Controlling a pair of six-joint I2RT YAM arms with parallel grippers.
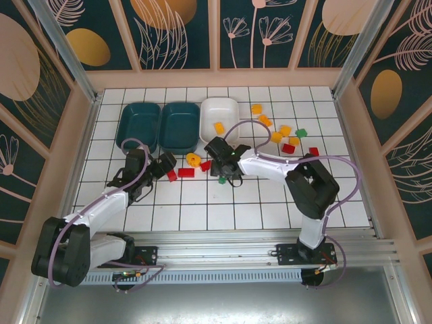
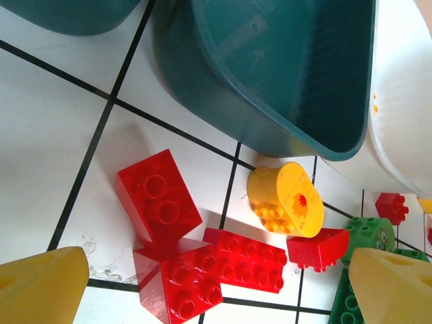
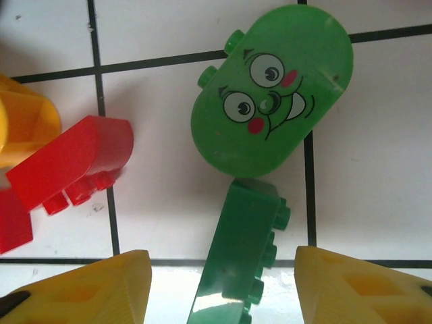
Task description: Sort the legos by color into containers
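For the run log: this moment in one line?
left end effector open over red legos | right end effector open astride green brick

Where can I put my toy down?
The front tiles between the red bricks and the near edge are bare. It's crowded around those bricks and among the orange bricks right of the white tray.

The left arm (image 1: 101, 210), at the lower left of the overhead frame, and the right arm (image 1: 268, 165), at centre right, look alike: glossy white links between bulky black joint housings. A pale lilac cable (image 1: 356, 183) loops beside each (thin, smooth-sheathed). In the wrist views the fingers (image 2: 40, 287) are blunt yellow wedges in the bottom corners.
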